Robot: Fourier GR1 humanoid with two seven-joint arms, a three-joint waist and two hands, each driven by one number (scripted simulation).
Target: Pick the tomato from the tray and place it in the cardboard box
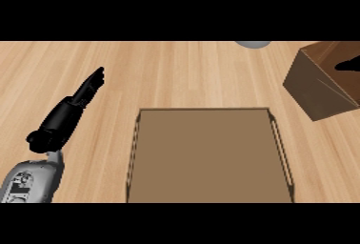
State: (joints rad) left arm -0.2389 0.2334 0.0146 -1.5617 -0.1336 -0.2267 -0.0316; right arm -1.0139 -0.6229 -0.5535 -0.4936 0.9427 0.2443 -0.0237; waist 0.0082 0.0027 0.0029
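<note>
The brown tray (209, 157) lies flat in the middle of the wooden counter, and nothing shows on its floor. A cardboard box (320, 93) stands tilted at the upper right, its dark opening facing up. The tomato is not visible anywhere. My left hand (84, 95) rests over the counter left of the tray, open, with its fingers straight and pointing away. A black shape (349, 64) at the right edge, over the box's opening, looks like part of my right hand. Anything it holds is hidden.
A grey rounded object (253, 43) peeks in at the top edge, left of the box. Bare wooden counter (175, 71) stretches behind the tray and along its left side. The tray's front end runs out of view at the bottom.
</note>
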